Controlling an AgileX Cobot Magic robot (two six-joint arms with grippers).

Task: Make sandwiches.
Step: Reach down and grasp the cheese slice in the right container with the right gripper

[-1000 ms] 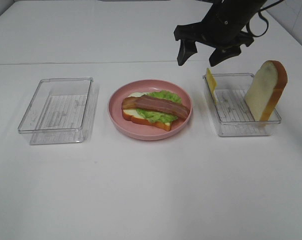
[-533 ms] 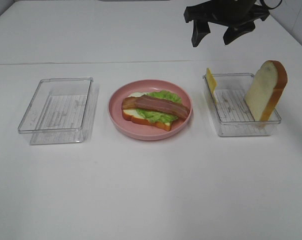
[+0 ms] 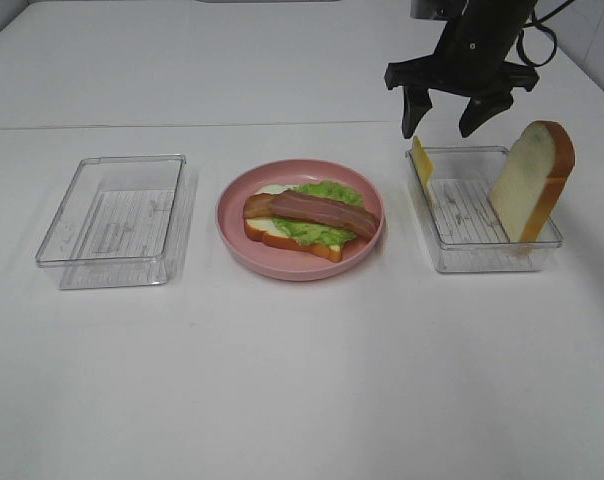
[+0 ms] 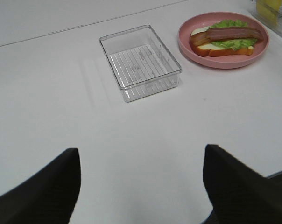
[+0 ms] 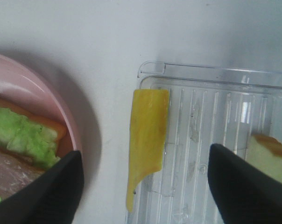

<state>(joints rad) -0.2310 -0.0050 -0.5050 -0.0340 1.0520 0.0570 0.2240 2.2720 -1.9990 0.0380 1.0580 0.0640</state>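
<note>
The right fingers (image 3: 411,105) hang wide apart, empty, above the cheese (image 3: 422,160) standing against a tray (image 3: 482,262) wall; a bread slice (image 3: 530,180) leans at the other end. The left fingers (image 4: 38,186) gape empty over the worktop (image 3: 302,380). The stack (image 3: 312,215) lies on the plate (image 3: 232,238).

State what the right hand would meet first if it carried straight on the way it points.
Probably the yellow cheese slice leaning against the clear tray; the right hand points down at it, depth unclear.
</note>
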